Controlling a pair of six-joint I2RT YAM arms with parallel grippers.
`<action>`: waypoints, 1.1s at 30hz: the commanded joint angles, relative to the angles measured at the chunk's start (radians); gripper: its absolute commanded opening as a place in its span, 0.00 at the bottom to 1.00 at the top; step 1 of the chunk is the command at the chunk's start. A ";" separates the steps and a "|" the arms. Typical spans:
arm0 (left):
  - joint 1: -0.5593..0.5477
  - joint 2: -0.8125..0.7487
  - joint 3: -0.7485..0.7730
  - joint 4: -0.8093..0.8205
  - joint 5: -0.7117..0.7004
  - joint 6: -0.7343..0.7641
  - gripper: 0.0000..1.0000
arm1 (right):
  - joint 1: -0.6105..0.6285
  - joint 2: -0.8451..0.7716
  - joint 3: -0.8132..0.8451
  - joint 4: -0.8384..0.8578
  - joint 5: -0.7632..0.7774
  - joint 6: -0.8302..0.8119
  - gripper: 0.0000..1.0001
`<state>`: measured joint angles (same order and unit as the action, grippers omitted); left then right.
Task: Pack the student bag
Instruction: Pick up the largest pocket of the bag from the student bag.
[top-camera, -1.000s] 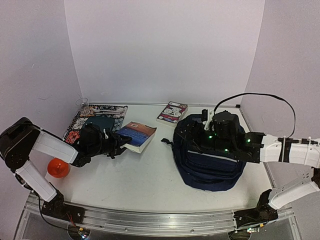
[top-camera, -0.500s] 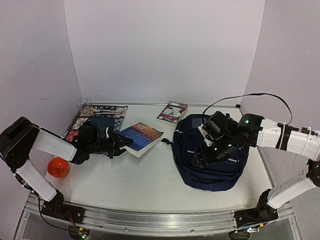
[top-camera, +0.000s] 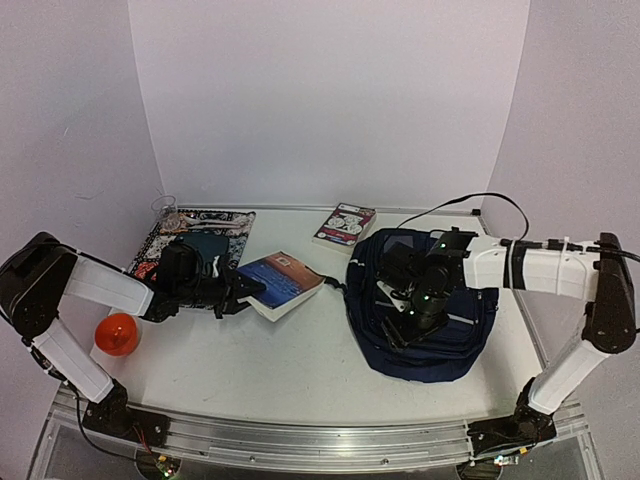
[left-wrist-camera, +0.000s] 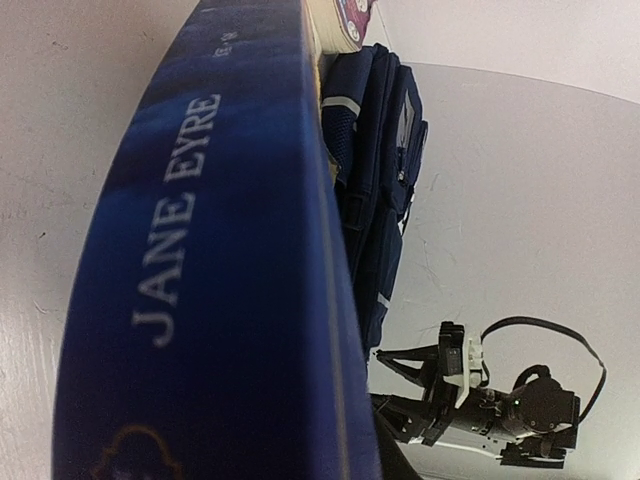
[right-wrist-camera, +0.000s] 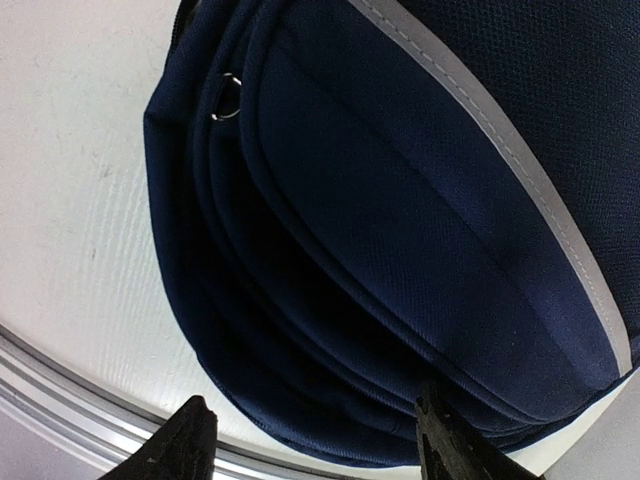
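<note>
Left fingers (top-camera: 232, 293) still clamping book (top-camera: 285, 282), right fingers (right-wrist-camera: 445, 455) spread apart, swung lower over student bag (top-camera: 450, 352)

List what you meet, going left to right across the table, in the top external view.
orange ball → patterned mat → Jane Eyre book → red-covered book → navy backpack
</note>
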<state>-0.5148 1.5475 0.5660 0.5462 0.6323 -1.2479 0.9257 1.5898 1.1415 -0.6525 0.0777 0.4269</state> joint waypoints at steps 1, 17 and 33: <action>0.005 -0.081 0.089 0.162 0.057 0.053 0.00 | -0.001 0.060 0.031 -0.077 0.068 -0.037 0.67; 0.007 -0.099 0.116 0.149 0.105 0.066 0.00 | 0.014 0.130 0.036 -0.122 0.135 -0.053 0.39; 0.007 -0.134 0.112 0.137 0.112 0.071 0.00 | 0.046 0.198 0.041 -0.104 0.133 -0.064 0.10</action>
<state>-0.5133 1.5016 0.6018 0.5053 0.6981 -1.2263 0.9654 1.7900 1.1548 -0.6781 0.2061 0.3531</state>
